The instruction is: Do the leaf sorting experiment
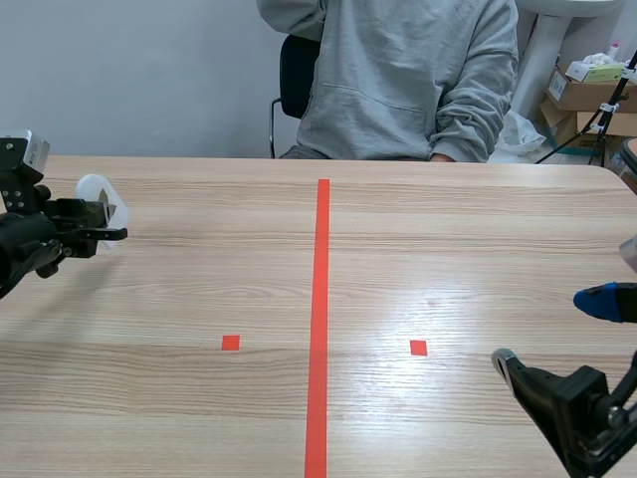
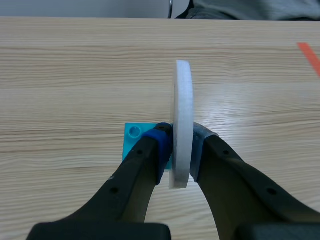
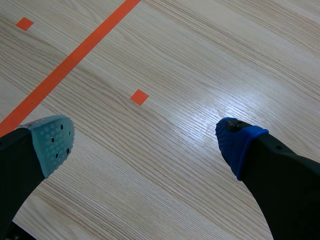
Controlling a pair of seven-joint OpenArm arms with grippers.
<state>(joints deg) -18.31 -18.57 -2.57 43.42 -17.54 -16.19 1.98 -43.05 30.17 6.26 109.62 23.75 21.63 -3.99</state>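
Left gripper (image 1: 107,225): comes in low from the left edge of the table (image 1: 199,289), fingers pointing toward the middle. They are nearly closed and clamp a thin white disc (image 1: 99,193).
Left pads: in the left wrist view the blue pad (image 2: 159,146) presses one flat face of the white disc (image 2: 183,100) and the grey pad (image 2: 201,140) presses the other, with the left gripper (image 2: 181,146) pinching it near its lower rim.
White disc: it stands upright on edge, and most of it rises ahead of the fingertips. Whether its rim touches the wood cannot be told.
Cyan tile (image 2: 133,137): a small square piece with a round dimple in one corner. It is up off the table behind the blue-padded finger, just beside the disc, and is partly hidden by that finger.
Tape line (image 1: 320,329): an orange-red line runs down the middle of the table, away from the robot.
Tape squares: one (image 1: 231,343) is left of the line and one (image 1: 418,348) right of it, both in the near half.
Person (image 1: 408,70): in a grey hooded sweatshirt, seated on a dark chair (image 1: 297,75) at the far edge.
Right gripper (image 1: 552,329): low at the near right corner, well apart from the disc. It is spread wide and holds nothing.
Right pads: the grey-green pad (image 3: 50,142) and the blue pad (image 3: 235,142) of the right gripper (image 3: 145,141) stand far apart, with bare wood between them.
Cardboard boxes (image 1: 582,95): stacked behind the table at the far right.
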